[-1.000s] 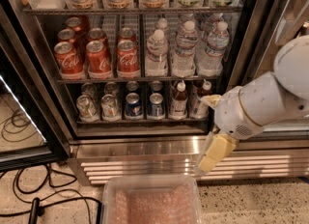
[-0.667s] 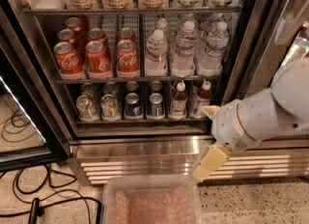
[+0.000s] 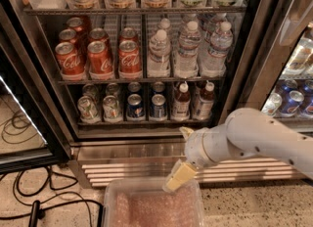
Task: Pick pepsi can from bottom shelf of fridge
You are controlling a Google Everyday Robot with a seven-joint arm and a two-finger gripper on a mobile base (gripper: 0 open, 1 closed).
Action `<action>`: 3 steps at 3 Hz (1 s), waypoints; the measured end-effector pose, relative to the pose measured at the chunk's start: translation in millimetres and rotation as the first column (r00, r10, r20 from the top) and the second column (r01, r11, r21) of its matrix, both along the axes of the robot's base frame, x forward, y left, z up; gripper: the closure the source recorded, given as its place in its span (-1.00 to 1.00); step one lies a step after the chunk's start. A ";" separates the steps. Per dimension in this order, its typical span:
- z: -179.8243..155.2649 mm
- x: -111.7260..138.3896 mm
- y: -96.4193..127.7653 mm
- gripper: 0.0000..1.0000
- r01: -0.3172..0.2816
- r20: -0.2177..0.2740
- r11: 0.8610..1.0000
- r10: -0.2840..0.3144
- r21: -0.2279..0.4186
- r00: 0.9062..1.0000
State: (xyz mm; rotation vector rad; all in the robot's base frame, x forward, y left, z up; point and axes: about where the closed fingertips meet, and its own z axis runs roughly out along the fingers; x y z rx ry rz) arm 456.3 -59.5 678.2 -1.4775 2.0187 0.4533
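The fridge (image 3: 44, 74) stands open with its dark racks of drinks. On the bottom shelf (image 3: 146, 122) two dark-blue pepsi cans (image 3: 135, 106) stand side by side at the front middle, with more behind them. My gripper (image 3: 181, 154) is outside the fridge, below and to the right of those cans, in front of the steel base. Its two beige fingers (image 3: 177, 176) stand apart, one pointing down and one up, with nothing between them. The white arm reaches in from the right.
Green-and-white cans (image 3: 89, 108) stand left of the pepsi cans, small bottles (image 3: 181, 102) right of them. Red Coca-Cola cans (image 3: 100, 57) and water bottles (image 3: 187, 50) fill the rack above. A clear plastic bin (image 3: 151, 206) sits on the floor under the gripper. Cables (image 3: 29, 206) lie at left.
The arm and gripper have moved down and to the left, away from the right end of the bottom shelf, and now hang over the plastic bin.
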 end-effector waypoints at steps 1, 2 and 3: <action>-41.3 40.6 14.8 -1.00 0.036 0.060 0.999 -0.037 0.017 0.997; -36.7 58.8 14.4 -1.00 0.076 0.118 0.997 -0.080 0.033 0.990; -36.7 58.8 14.5 -1.00 0.076 0.118 0.997 -0.080 0.033 0.990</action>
